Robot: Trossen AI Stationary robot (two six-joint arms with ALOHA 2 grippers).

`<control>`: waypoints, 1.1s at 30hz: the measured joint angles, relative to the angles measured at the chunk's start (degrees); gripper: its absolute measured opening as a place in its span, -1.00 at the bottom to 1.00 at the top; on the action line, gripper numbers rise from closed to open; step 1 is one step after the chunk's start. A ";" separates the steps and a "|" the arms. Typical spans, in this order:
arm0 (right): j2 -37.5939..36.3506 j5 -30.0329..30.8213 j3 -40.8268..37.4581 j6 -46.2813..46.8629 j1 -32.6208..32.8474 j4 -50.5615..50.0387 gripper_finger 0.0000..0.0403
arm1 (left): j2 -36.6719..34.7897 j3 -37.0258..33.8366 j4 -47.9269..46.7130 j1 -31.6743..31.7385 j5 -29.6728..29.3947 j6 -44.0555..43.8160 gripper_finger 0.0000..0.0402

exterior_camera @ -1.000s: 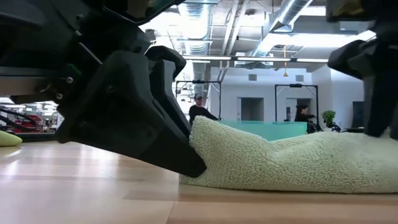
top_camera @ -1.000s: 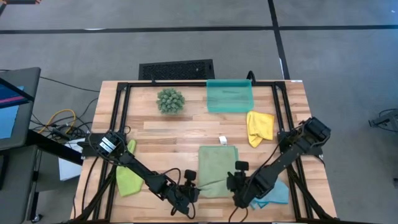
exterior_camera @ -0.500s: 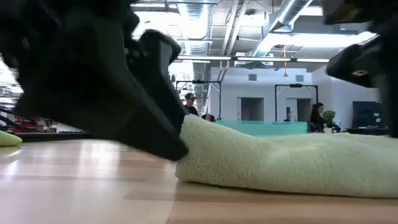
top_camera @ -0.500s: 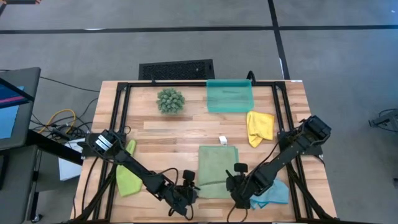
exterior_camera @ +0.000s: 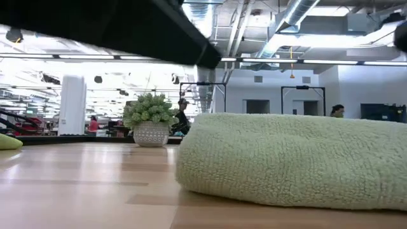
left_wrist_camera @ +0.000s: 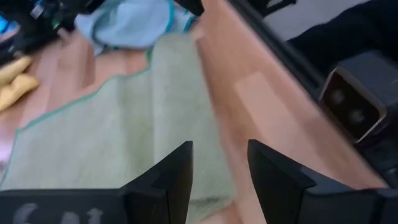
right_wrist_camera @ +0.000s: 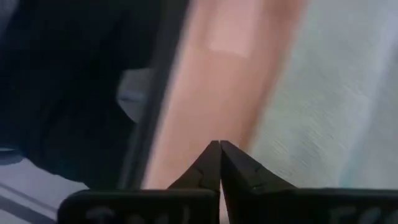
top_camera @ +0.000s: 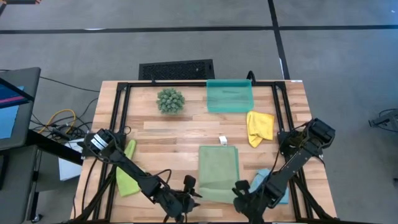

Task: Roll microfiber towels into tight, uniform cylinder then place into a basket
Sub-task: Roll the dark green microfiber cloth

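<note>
sage green towel [top_camera: 218, 175] lies flat mid-table, its near edge folded into a first roll; basket [top_camera: 230, 96] waits at the far edge – left gripper [left_wrist_camera: 219, 171] open, right gripper [right_wrist_camera: 219, 163] pinched empty – unheld, that loose fold may spring flat
</note>
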 joint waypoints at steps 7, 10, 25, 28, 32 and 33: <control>0.02 8.16 0.00 7.92 -2.23 -0.17 -0.80 | 0.05 0.00 1.26 3.86 6.76 -0.49 -0.27; 0.04 8.35 0.00 10.11 -4.00 -2.51 -0.77 | 0.84 0.00 1.65 6.35 13.67 -0.45 -0.27; 0.07 19.38 -8.55 5.92 -16.55 -9.28 -0.73 | 1.28 0.15 -14.74 21.61 9.66 -9.72 -0.27; -0.34 20.24 -12.77 5.94 -19.53 -4.35 -0.77 | 1.45 0.22 -17.83 24.91 10.04 -10.17 -0.27; -1.53 24.58 -15.59 4.90 -23.87 -6.04 -0.82 | 0.31 0.11 -22.86 28.62 1.56 -6.47 -0.27; -1.55 25.48 -15.83 4.09 -25.14 -6.31 -0.84 | 0.05 0.02 -23.75 29.49 -0.87 -4.81 -0.27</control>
